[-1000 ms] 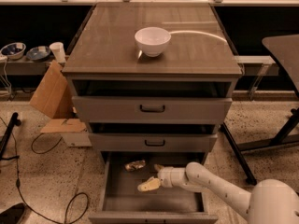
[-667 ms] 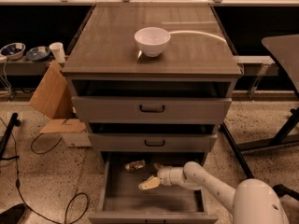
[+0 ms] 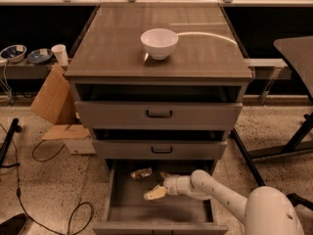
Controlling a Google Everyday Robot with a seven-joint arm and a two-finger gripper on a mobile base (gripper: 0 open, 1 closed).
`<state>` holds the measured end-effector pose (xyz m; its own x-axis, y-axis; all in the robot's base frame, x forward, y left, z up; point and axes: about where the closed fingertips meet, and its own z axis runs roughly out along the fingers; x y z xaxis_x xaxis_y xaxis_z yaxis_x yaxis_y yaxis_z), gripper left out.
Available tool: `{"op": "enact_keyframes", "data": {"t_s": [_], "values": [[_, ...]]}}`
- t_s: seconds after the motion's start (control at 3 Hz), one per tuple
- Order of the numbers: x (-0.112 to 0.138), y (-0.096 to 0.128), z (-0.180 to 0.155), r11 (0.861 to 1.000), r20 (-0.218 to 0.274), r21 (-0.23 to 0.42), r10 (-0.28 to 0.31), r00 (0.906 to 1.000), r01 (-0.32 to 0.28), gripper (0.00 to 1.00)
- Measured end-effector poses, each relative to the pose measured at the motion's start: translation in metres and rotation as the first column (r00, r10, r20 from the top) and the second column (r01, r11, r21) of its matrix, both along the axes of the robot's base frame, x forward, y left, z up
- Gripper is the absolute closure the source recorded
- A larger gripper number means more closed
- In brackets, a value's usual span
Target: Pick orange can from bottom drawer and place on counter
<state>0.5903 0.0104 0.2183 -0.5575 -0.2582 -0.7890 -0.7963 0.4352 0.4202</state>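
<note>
Right, counter (image 3: 112,58) on top, white bowl (image 3: 159,43) near its centre. Bottom drawer (image 3: 132,207) is pulled out w/ grey floor showing. Arm (image 3: 220,192) reaches in from 4 o'clock. Gripper (image 3: 157,185) is over drawer floor approx mid, jaws apart, holding nothing. Orange can (image 3: 141,173) lies on its side at drawer's rear, at gripper's 10 o'clock, just beside it.

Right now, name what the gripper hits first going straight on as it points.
Probably the floor of the bottom drawer; the gripper points left, passing in front of the orange can. Depth unclear.
</note>
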Motion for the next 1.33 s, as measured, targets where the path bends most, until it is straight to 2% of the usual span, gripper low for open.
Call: {"op": "enact_keyframes", "data": {"t_s": [0.33,1.0,1.33], "values": [[0.009,0.015,-0.002,1.0,0.002,0.021,0.008,1.0,-0.008,0.0],[0.066,0.027,-0.008,0.999,0.063,0.045,-0.024,0.9977,0.021,0.0],[0.088,0.035,-0.013,0.998,0.074,0.053,-0.035,0.9967,0.031,0.0]]}}
